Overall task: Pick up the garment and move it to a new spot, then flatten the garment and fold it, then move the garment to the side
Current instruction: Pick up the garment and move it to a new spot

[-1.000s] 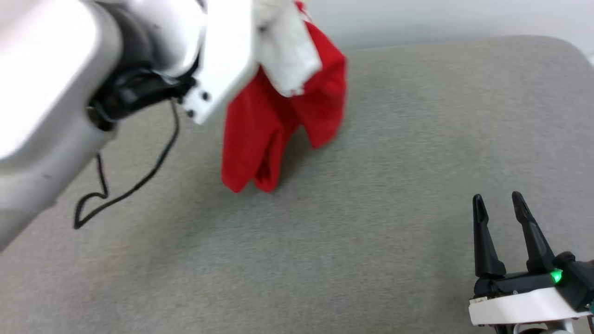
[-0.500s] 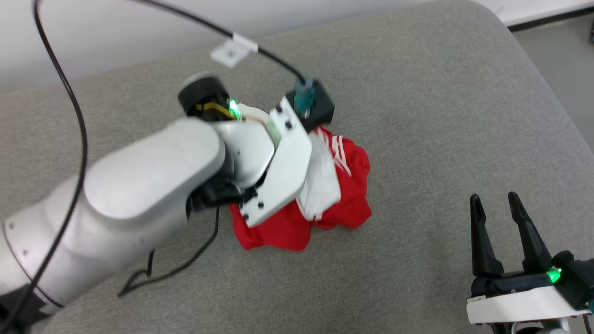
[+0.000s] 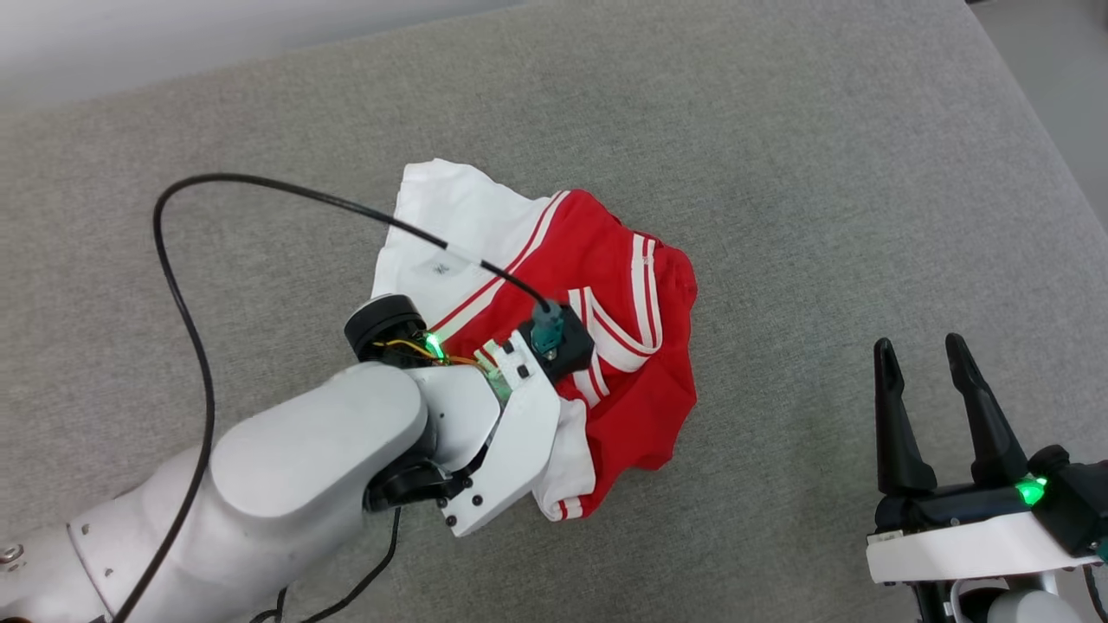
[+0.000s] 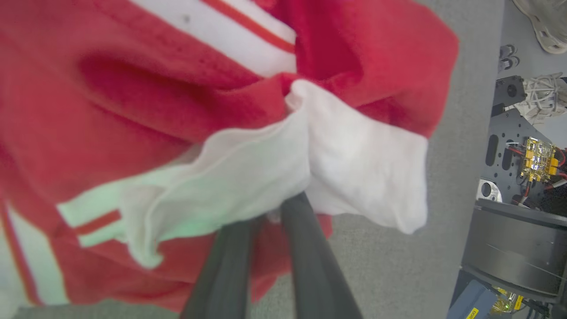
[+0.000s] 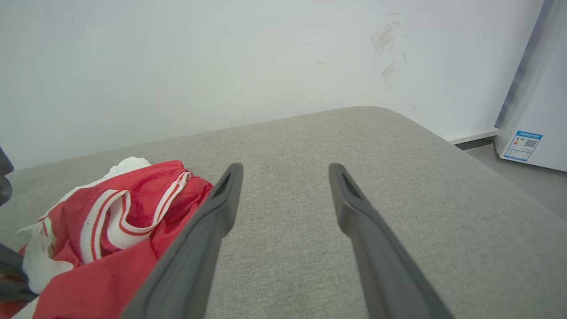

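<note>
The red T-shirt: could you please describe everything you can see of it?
The red T-shirt looks like soft knit, with white sleeves and red-and-white stripe trim at the seams. It lies crumpled in a heap, not flat, on the grey fabric surface, with one white sleeve spread toward the far side. The left gripper pinches a fold of white sleeve fabric at its near edge. A black cable arcs over it.

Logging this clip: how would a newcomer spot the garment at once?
A broad grey padded surface spans the head view. Near its middle a crumpled shirt lies in a heap, a white fold pinched by the left gripper. It is the bright red thing on the grey, with white sleeves and red-and-white striped trim.
</note>
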### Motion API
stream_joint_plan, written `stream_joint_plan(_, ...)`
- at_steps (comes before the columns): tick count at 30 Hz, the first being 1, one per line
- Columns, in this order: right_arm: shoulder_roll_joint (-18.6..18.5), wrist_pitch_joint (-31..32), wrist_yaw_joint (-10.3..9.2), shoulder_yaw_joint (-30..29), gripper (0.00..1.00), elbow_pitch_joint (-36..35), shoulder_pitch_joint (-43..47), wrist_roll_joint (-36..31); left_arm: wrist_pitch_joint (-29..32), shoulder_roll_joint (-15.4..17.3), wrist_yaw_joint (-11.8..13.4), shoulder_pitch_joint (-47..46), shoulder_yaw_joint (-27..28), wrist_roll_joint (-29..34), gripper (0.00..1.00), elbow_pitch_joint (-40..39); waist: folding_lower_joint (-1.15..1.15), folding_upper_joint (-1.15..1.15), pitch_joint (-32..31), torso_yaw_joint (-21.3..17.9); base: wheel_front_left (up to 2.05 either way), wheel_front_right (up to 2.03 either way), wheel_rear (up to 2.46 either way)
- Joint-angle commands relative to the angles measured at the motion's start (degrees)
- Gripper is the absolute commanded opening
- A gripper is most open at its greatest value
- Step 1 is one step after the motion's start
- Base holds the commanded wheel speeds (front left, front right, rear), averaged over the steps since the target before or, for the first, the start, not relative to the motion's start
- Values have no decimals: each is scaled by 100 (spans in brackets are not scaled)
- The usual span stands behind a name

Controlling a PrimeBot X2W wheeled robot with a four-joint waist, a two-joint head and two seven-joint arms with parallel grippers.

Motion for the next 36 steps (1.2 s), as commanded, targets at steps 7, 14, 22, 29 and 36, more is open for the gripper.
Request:
stream_joint_plan(7,7,-12,-2,-25,100,100,195,-184,-1722,-103,2,-251,-27,541,100,-70,0,0,-531,293,0,0,0)
stream_joint_plan(14,6,-12,-2,-103,100,74,473,-358,-3731,-99,515,-111,545,1141,100,-42,0,0,-1029,699,0,0,0)
stream_joint_plan(22,6,-12,-2,-181,100,27,680,-422,-5457,302,2116,879,1271,1489,100,-233,0,0,-1308,1193,0,0,0)
stream_joint_plan(29,6,-11,-2,-215,100,14,737,-465,-5938,359,3245,1867,1917,1451,100,-390,0,0,-1392,1508,0,0,0)
stream_joint_plan(36,7,-11,-2,-250,100,42,818,-483,-5969,146,3932,3323,3148,1857,100,-839,0,0,-1526,1682,0,0,0)
